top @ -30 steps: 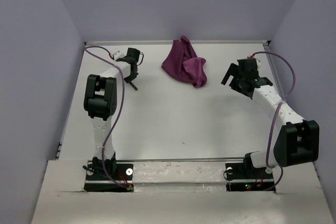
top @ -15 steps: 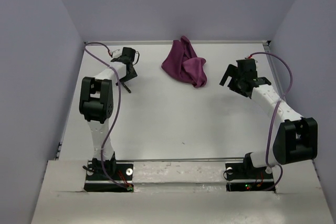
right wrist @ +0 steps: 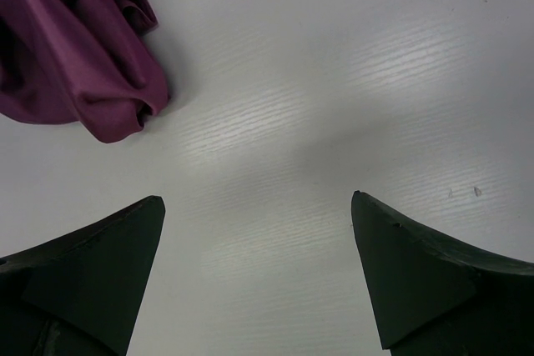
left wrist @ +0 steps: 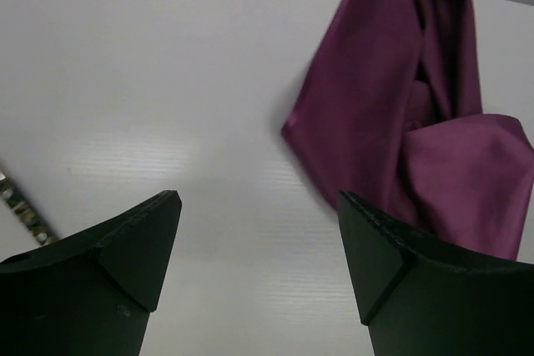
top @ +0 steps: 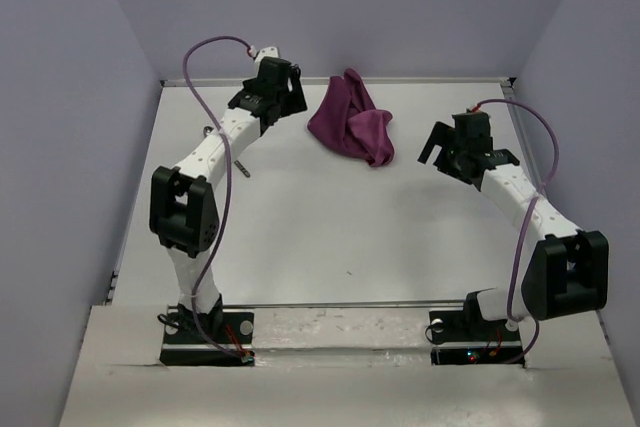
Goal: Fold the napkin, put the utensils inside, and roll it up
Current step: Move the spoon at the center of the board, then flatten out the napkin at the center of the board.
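Status from my end, big stuff first.

Table (top: pixel 330 227): white. Only the cloth, a thin sliver of metal and a rounded metal end show on it.

Arms: the left arm (top: pixel 215 152) reaches to the far edge, the right arm (top: pixel 520 197) is bent in from the right side. A purple cable (top: pixel 200 52) loops above the left one.

Napkin (top: pixel 350 119): bunched heap at the far middle of the table, crumpled, no flat panel, no clean edge. It sits between the two grippers and neither touches it.

Left gripper (top: pixel 283 92): just left of the heap. Wrist view shows the fingers spread wide with nothing between them, and the cloth (left wrist: pixel 417 122) ahead and to the right of the tips.

Right gripper (top: pixel 440 152): near the heap's right side, fingers also spread wide and empty over bare table. The cloth (right wrist: pixel 67 64) is in the upper left of that wrist view.

Utensil (top: pixel 242 167): thin grey line beside the left forearm, well apart from the cloth. Probably cutlery, my read.

Progress: I'd say nothing is done. Spread, fold, load and roll are all left.

Can't make out:
- how many utensils there are, or what type; the left arm covers most of that spot
- a studded metal strip (left wrist: pixel 21 206) cut off at the left wrist frame edge, possibly the same piece
- the napkin's corners, buried in folds
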Robot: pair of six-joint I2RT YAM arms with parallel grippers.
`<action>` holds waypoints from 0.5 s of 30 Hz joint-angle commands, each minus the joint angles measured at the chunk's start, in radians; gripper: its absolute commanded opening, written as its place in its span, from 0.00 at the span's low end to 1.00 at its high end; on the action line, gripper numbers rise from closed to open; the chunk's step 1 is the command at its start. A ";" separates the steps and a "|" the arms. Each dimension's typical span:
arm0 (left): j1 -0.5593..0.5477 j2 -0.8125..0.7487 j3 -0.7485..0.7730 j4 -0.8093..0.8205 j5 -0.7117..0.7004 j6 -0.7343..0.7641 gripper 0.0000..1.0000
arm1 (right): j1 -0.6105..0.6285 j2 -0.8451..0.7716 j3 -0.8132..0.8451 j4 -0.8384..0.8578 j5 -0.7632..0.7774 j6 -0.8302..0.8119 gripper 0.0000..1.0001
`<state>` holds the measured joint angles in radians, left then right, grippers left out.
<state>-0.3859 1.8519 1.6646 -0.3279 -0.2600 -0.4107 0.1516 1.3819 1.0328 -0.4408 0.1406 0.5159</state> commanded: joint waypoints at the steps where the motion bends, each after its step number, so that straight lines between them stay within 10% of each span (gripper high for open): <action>1: -0.016 0.186 0.180 0.004 0.183 0.053 0.88 | 0.003 -0.075 0.006 0.022 0.007 -0.011 1.00; 15: -0.015 0.575 0.554 -0.082 0.297 0.104 0.84 | 0.003 -0.113 0.009 -0.032 0.080 -0.011 1.00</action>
<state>-0.4038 2.4252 2.1502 -0.3859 -0.0013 -0.3328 0.1516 1.2835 1.0328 -0.4690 0.2096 0.5053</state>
